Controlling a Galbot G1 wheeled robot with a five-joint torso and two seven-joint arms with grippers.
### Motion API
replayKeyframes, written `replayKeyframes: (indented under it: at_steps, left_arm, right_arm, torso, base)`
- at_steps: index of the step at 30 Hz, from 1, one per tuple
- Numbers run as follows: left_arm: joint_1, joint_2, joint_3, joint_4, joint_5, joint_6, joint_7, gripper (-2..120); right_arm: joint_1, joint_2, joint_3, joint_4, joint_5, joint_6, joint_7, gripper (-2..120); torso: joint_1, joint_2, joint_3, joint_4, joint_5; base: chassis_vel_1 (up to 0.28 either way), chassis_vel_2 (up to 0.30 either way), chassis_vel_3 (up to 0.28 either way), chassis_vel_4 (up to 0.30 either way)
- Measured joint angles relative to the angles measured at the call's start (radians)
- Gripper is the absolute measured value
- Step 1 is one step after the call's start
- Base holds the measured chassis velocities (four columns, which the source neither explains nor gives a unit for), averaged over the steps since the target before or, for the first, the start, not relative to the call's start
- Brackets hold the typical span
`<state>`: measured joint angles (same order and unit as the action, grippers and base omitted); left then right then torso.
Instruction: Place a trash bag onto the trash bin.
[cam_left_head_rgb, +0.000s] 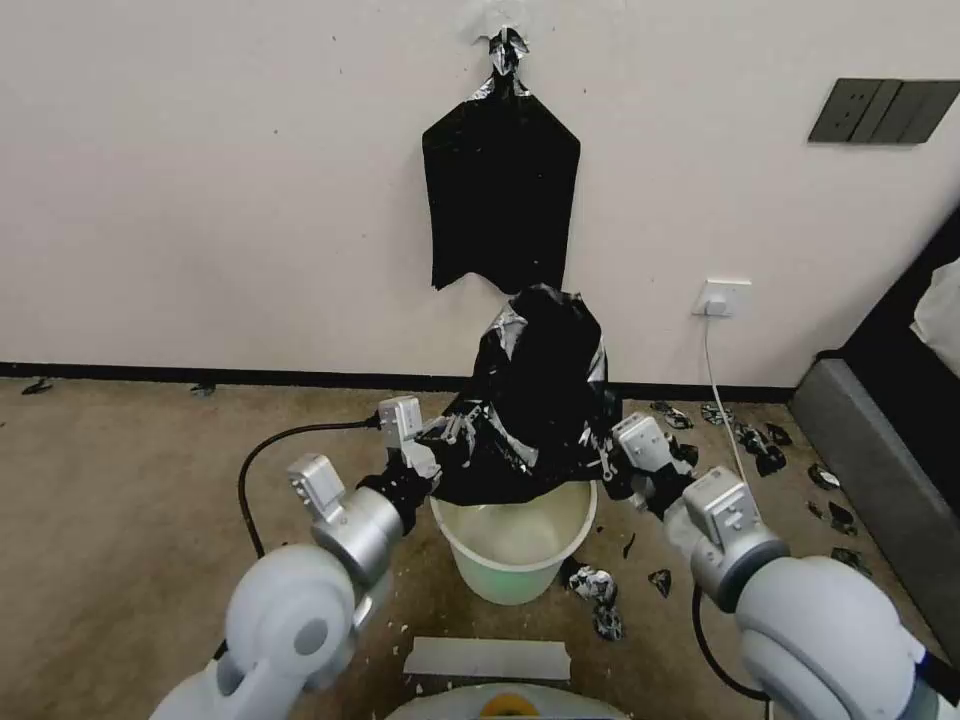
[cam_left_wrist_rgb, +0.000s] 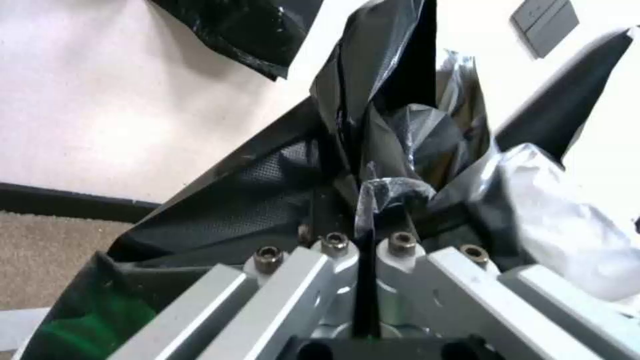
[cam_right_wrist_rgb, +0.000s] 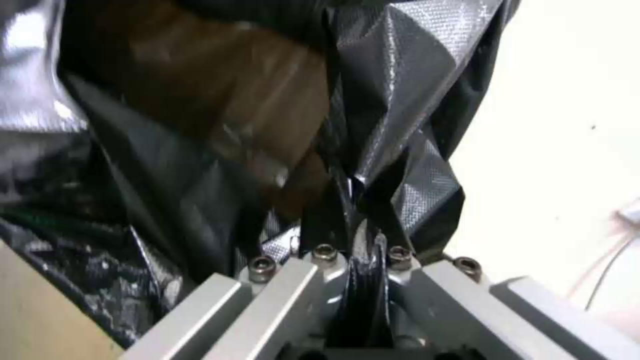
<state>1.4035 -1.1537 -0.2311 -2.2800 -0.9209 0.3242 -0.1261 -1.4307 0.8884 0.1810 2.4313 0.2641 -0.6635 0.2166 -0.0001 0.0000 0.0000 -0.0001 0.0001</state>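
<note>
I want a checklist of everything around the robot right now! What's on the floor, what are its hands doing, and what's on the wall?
Surface: tan carpet floor.
Job's things: trash bag held puffed up above the trash bin, not yet over its rim.
Clutter: black plastic scraps on the floor to the right; white strip in front of the bin.
Grippers: left gripper and right gripper each shut on a bag edge.
Cables: white cord from the wall outlet.
Surroundings: flat black bag hanging on the wall.

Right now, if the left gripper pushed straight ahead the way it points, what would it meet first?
The trash bag itself: the left gripper is shut on its plastic, which billows straight ahead. Beyond that probably the wall, though depth is unclear.
</note>
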Motion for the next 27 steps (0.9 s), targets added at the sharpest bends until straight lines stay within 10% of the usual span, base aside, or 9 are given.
replayKeyframes:
  at_steps: [14,27]
  left_arm:
    - [0.012,-0.054,0.043,0.136,0.092,-0.04,0.024,0]
    - [0.131,-0.039,-0.018,0.096,0.184,-0.042,0.021,0]
  right_arm:
    - [-0.068,0.038,-0.002,-0.024,-0.037,0.028,-0.005,0]
    - [-0.145,0.041,0.005,-0.031,-0.041,0.036,0.003,0]
  torso:
    - [0.0,0.0,0.0,0.0,-0.0001]
    - [0.0,0.0,0.0,0.0001,-0.0001]
  base:
    - [0.0,0.0,0.0,0.0]
    - [0.0,0.0,0.0,0.0]
